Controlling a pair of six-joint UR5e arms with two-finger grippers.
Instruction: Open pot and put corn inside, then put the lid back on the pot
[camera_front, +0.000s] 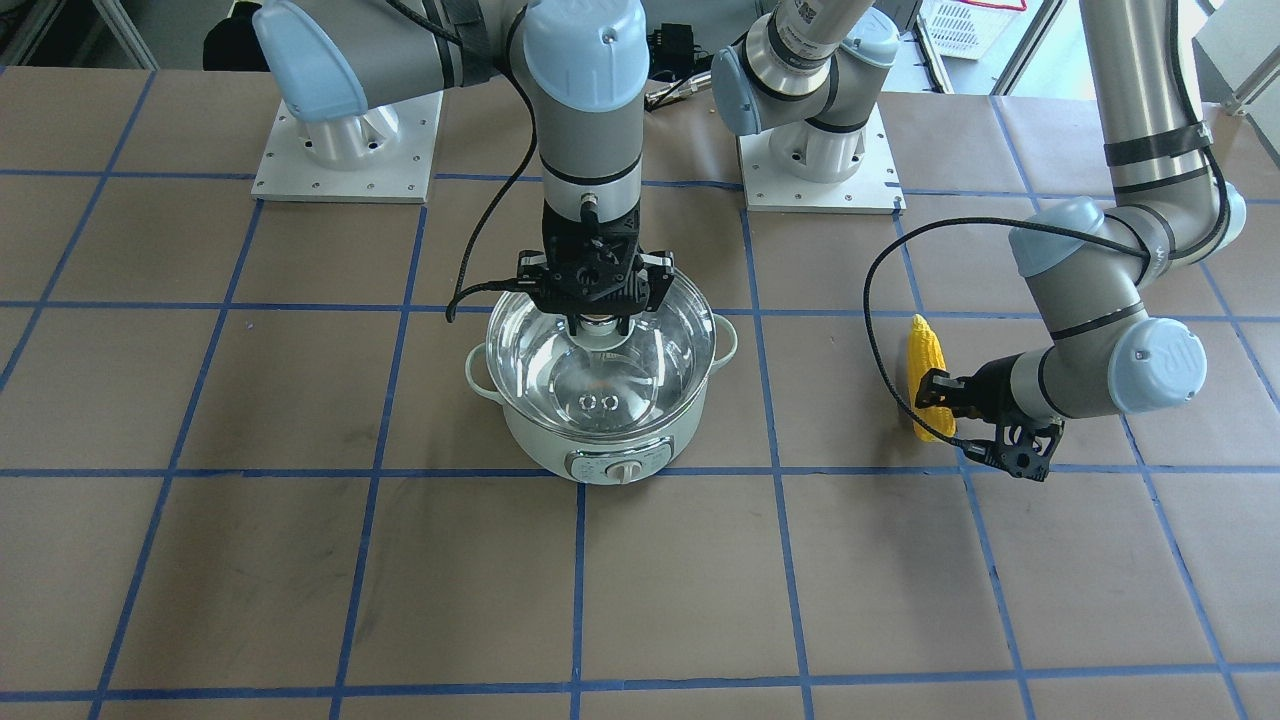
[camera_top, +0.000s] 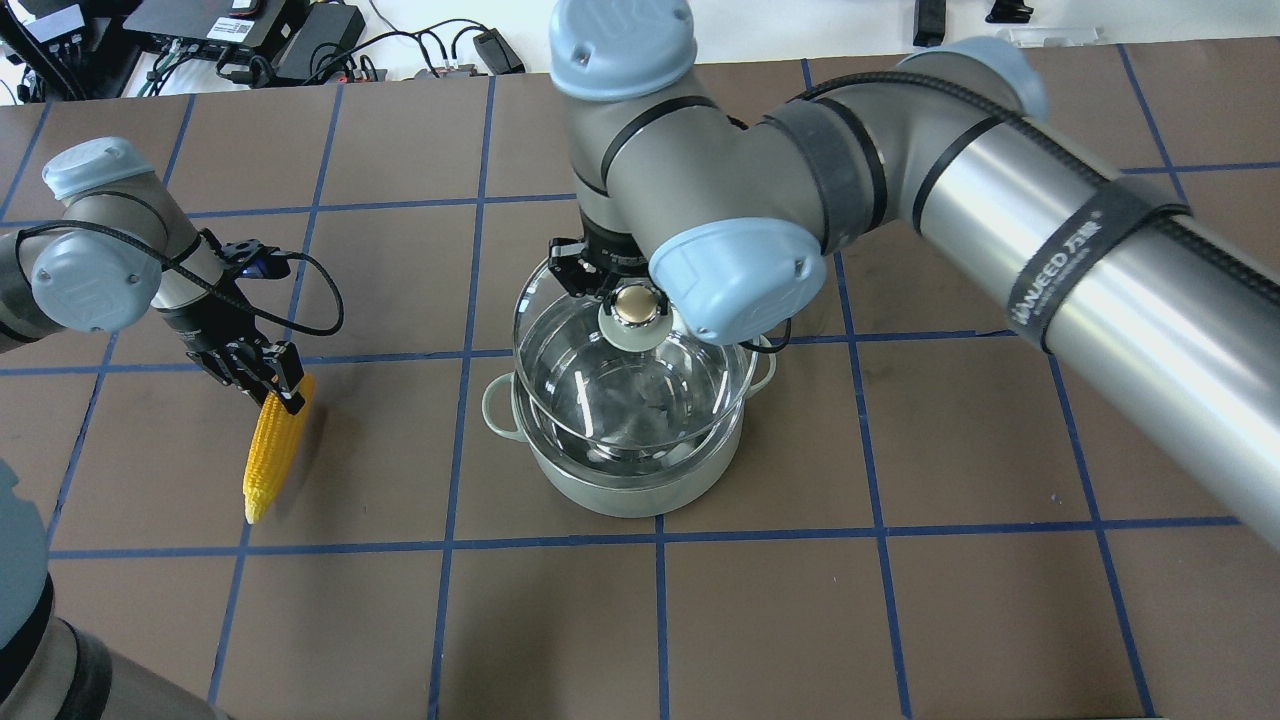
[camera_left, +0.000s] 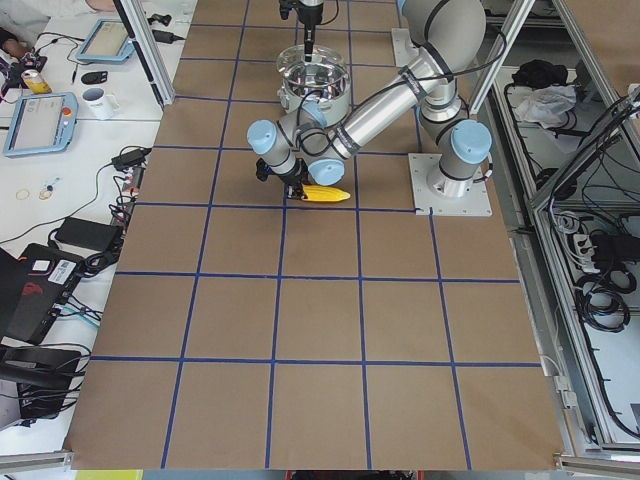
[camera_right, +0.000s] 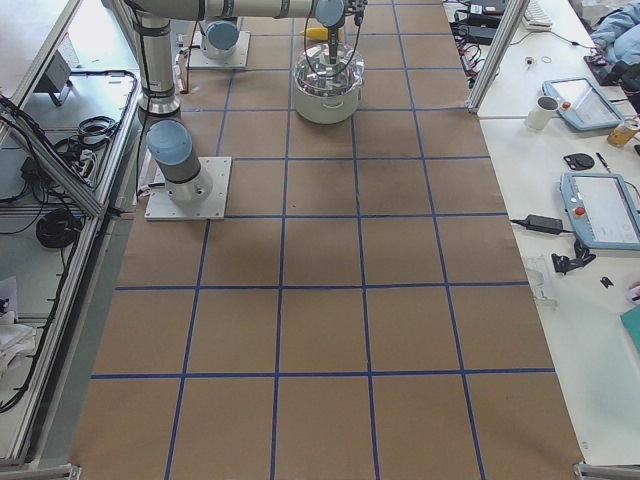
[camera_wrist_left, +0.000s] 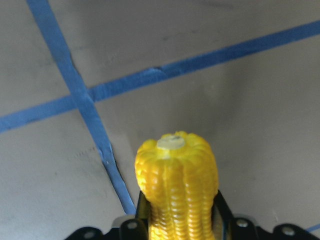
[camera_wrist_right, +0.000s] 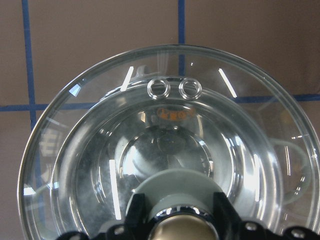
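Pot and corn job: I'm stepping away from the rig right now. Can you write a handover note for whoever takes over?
Right gripper: shut on the knob of the round clear glass lid, which is held raised just above the pale mint-white electric pot.
Left gripper: shut on the yellow corn cob, off to the pot's side.
Done: lid lifted off, corn gripped.
Left: move the lid clear, put the corn in the pot, set the lid back on.

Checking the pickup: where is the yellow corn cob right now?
In the overhead view the yellow corn cob is left of the pale mint pot, its blunt end between the left gripper's fingers.
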